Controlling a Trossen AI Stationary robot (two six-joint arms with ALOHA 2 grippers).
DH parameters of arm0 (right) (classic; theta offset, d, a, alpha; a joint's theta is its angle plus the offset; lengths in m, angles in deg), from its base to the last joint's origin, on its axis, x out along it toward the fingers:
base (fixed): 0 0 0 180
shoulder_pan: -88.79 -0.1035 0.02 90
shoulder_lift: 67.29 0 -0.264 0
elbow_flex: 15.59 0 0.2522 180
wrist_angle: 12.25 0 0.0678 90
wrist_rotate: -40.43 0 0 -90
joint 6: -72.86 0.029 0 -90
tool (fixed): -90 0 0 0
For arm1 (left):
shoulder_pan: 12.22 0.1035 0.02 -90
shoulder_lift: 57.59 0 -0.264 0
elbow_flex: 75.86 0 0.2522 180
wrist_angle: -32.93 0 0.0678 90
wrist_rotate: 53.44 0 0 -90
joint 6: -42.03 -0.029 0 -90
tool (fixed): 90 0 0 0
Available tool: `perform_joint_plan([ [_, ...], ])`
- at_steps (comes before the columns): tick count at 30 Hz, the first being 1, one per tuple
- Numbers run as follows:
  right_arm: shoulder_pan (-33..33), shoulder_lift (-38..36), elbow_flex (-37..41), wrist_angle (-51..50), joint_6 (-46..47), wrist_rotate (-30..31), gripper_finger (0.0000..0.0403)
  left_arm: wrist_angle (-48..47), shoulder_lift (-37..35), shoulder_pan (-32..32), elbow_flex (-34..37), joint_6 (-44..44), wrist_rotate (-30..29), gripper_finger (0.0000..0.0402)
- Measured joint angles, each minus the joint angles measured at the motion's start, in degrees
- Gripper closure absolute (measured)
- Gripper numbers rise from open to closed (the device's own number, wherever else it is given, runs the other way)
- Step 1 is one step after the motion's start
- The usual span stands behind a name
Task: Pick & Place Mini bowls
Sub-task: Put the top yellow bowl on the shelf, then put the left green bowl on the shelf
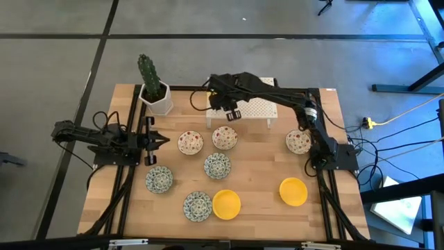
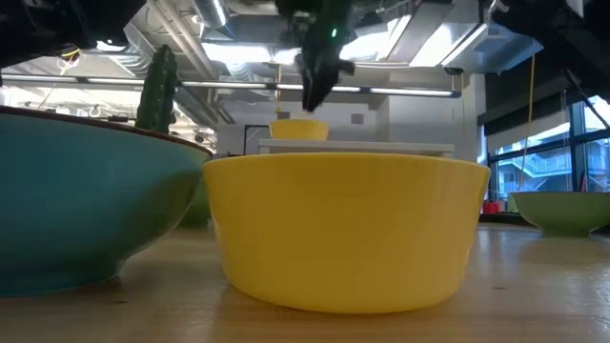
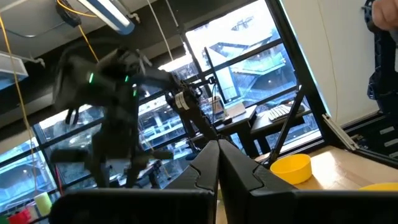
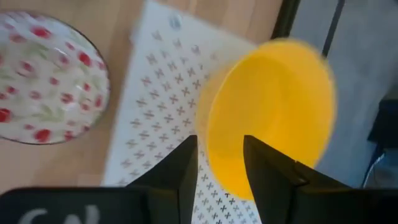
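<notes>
A yellow mini bowl stands on the white perforated shelf at the table's far middle; in the low view this bowl sits on the shelf top. My right gripper hangs just above it, open and pointing steeply down, with the bowl's near wall showing between the fingers. On the table lie three cream floral bowls, three blue-green patterned bowls and two yellow bowls. My left gripper waits shut at the table's left, holding nothing.
A white cactus pot stands at the far left corner. One floral bowl and one yellow bowl lie close to the right arm's base. Bare wood shows between them and the middle cluster.
</notes>
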Motion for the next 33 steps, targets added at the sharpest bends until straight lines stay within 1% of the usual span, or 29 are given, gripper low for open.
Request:
perform_joint_plan([
  [5, -1.7, -5.9, 0.0, -0.6, 2.5, -0.1, 0.0274, 0.0, 0.0, 0.0, 0.0, 0.0, 0.0, 0.0399],
  [7, -2.4, -8.9, 0.0, -2.3, 4.1, -0.6, 0.0274, 0.0, 0.0, 0.0, 0.0, 0.0, 0.0, 0.0399],
  [9, -3.3, -12.5, 0.0, -3.7, 6.5, -3.1, 0.0274, 0.0, 0.0, 0.0, 0.0, 0.0, 0.0, 0.0399],
  [14, -5.8, -21.8, -0.1, -4.2, 14.3, -14.0, 0.0274, 0.0, 0.0, 0.0, 0.0, 0.0, -0.5, 0.0396],
  [20, -10.7, -30.7, -0.1, -4.1, 19.6, -18.4, 0.0274, 0.0, 0.0, 0.0, 0.0, 2.6, -0.6, 0.0399],
  [23, -13.2, -34.4, 1.0, -2.6, 21.4, -19.3, 0.0274, 0.0, 0.0, 0.0, 0.0, 4.0, -0.6, 0.0396],
  [26, -14.7, -38.3, 4.8, 0.8, 23.0, -19.2, 0.0274, 0.0, 0.0, 0.0, 0.0, 4.5, -0.6, 0.0394],
  [28, -15.2, -41.1, 9.4, 3.7, 23.6, -19.1, 0.0274, 0.0, 0.0, 0.0, 0.0, 5.3, -0.6, 0.0394],
  [30, -15.4, -44.4, 16.0, 8.2, 23.7, -19.0, 0.0274, 0.0, 0.0, 0.0, 0.0, 6.2, -0.6, 0.0394],
  [33, -15.0, -49.5, 29.3, 18.2, 23.8, -19.0, 0.0274, 0.0, 0.0, 0.0, 0.0, 7.1, -0.6, 0.0394],
])
